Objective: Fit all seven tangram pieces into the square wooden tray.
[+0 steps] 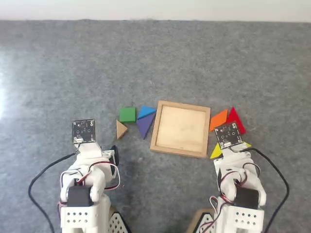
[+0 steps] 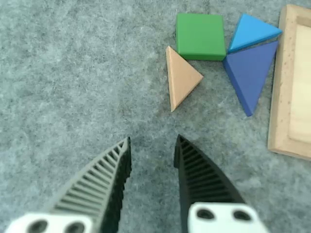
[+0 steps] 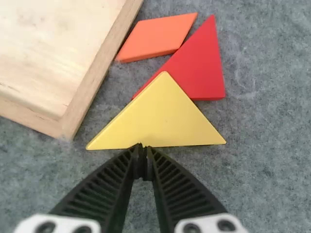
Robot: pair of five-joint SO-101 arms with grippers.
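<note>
From above, the wooden tray [image 1: 156, 127] sits bare mid-worktop, with tangram pieces [image 1: 127, 114] lying left and right of it. The left hand [image 2: 151, 160] hangs with fingers spread, short of the tan triangle [image 2: 181, 82]. The right hand [image 3: 142, 150], pinched closed on nothing, meets the yellow triangle [image 3: 158, 119]; I'd widen it before gripping.

Mottled grey bench [image 1: 73, 63].
Green square [image 2: 200, 36], blue triangle [image 2: 250, 31], indigo triangle [image 2: 250, 73], tan triangle [image 2: 180, 77], orange parallelogram [image 3: 158, 36], red triangle [image 3: 201, 68], yellow triangle [image 3: 158, 119]; pale wooden tray [image 2: 276, 97].
</note>
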